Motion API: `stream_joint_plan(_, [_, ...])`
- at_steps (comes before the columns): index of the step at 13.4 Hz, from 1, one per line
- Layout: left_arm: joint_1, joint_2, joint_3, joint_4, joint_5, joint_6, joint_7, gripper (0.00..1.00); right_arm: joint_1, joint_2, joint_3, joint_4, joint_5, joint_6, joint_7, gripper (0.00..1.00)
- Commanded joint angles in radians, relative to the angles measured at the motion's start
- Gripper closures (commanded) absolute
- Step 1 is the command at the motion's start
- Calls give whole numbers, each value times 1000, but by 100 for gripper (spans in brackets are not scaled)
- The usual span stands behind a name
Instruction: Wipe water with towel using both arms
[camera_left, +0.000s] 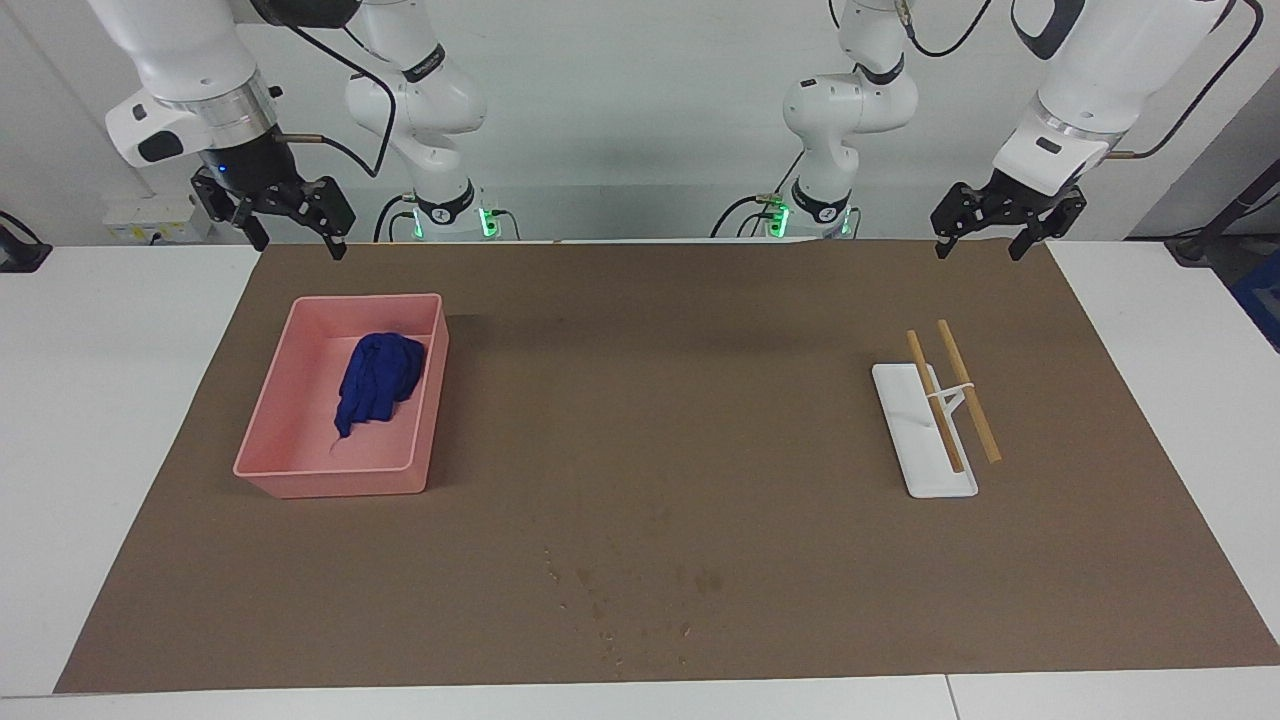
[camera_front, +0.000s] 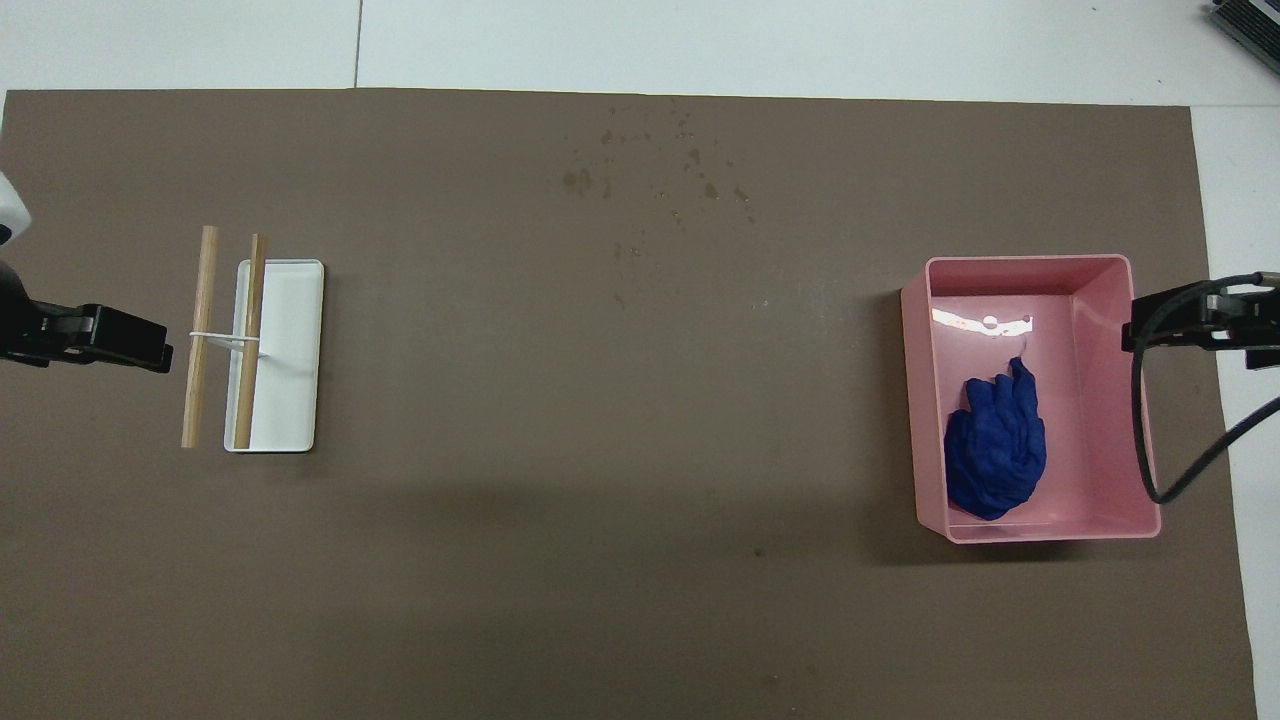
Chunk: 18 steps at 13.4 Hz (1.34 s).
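Plainly crumpled deep-blue towel (camera_left: 379, 382), many folds, in pink tray (camera_left: 290, 400)

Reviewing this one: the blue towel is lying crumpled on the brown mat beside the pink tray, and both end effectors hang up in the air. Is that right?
Not quite. The towel lies inside the pink tray, not on the brown mat; the overhead view shows it within the tray's walls. The rest holds: the left end effector and right end effector hang in the air.

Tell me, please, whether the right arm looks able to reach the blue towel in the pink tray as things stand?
Probably yes: the right gripper hangs open at the tray's end of the table, and the towel lies uncovered in the open-topped pink tray.
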<state>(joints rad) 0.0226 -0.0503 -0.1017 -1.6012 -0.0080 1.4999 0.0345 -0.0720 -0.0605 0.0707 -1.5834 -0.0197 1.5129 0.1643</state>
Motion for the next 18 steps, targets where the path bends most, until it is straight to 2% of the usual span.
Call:
stream_joint_plan(1, [7,-28,-3,-31,-7,16,-8,0,-8,-13,7,-18,18,-13,-28,0])
stream_joint_plan(18, [7,-28,-3,-31,-7,16,-8,0,-8,-21,17,-32,18,-5,-69,0])
